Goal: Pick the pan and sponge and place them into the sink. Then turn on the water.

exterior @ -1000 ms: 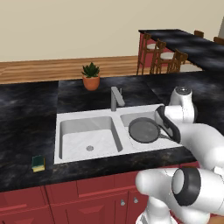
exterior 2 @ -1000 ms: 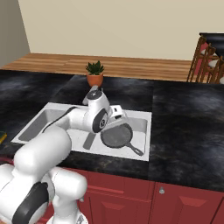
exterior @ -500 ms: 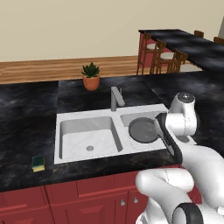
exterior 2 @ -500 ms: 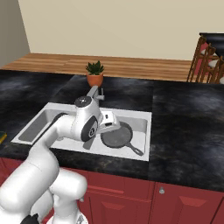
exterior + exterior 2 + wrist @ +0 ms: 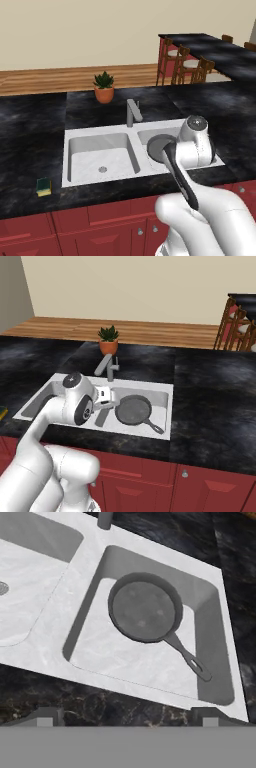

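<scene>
Sink [image 5: 75, 137]: one pan [image 5: 145, 607], two basins.

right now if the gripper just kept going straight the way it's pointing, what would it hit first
Most likely the pan, lying in the sink's right basin. The open gripper looks down at it from above with nothing between. Depth is unclear, so it might meet the basin floor beside the pan instead.

A home kitchen, seemingly: double sink [image 5: 75, 136], black counter [image 5: 30, 125], red cabinets [image 5: 75, 230], bar stools [image 5: 182, 65].
</scene>
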